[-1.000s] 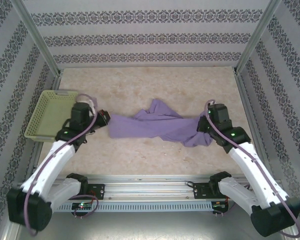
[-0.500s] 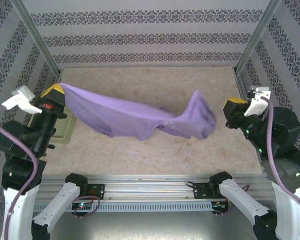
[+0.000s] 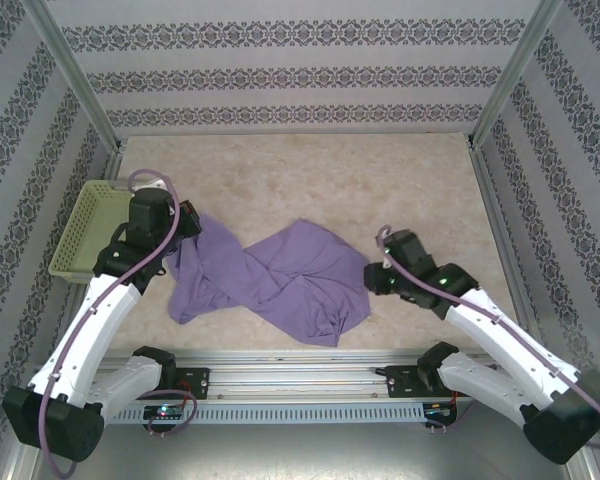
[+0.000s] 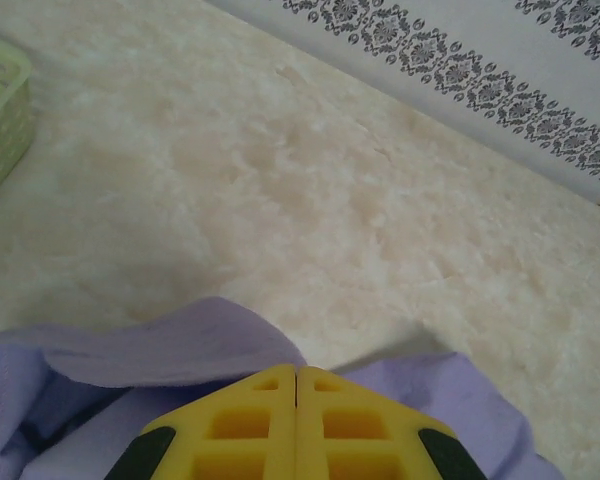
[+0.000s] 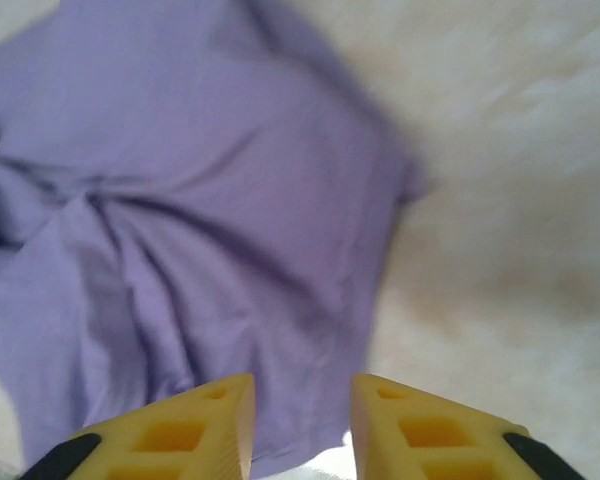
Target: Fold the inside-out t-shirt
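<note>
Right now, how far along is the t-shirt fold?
Done: nothing folded; the t-shirt lies twisted and bunched on the table. In hand: the left end effector is shut at its left corner, apparently pinching cloth; the right end effector is open over the right edge, empty. Left: flatten it, then every fold.

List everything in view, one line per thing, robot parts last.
t-shirt: one, lavender-purple, crumpled on the table between the two arms
basket: one, yellow-green, at the table's left edge
table: one, beige marbled, under everything
walls: three, white with dark patterned bands, around the table
frame posts: two, silver, at the far corners
left gripper: one, yellow fingers, shut on the t-shirt's left edge, near the basket
right gripper: one, yellow fingers, open, above the t-shirt's right edge
</note>
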Controlling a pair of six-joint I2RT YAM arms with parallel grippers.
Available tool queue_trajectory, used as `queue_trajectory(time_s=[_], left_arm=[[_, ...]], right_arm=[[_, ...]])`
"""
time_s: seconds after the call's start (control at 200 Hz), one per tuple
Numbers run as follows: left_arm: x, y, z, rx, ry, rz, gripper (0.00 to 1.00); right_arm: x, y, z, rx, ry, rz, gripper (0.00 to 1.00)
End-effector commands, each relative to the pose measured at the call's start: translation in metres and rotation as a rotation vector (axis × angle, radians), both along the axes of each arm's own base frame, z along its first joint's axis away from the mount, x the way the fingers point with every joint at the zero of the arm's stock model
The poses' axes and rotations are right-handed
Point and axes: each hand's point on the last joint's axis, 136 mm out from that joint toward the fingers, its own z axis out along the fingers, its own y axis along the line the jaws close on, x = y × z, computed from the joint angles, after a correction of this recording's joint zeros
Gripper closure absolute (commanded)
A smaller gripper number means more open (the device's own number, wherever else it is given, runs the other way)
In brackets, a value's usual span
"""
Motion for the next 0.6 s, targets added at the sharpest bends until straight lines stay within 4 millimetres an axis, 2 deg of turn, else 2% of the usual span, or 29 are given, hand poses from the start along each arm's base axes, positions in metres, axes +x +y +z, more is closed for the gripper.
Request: queue_trajectory(time_s=[0.0,0.195,0.39,0.595], left_arm=[[-0.007,0.006,0.009,-0.003,-0.051,0.028,1.00],[-0.009,0.009,0.001,0.006,-0.049,0.040,1.00],[-0.008,0.007,-0.002,0.005,-0.044,0.030,1.00],[-0.008,0.007,-0.002,0.008,-0.043,0.027,1.00]], right_arm=[[-0.012,0.024,-0.016,0.031,0.010,-0.031,0.64],[-0.047,0.060,-0.058,0.036,0.150,-0.033,0.61],[-0.053,0.061,-0.083,0.016,0.201,-0.115,0.64],[-0.055,0.064,-0.088,0.014,0.216,-0.123,0.69]])
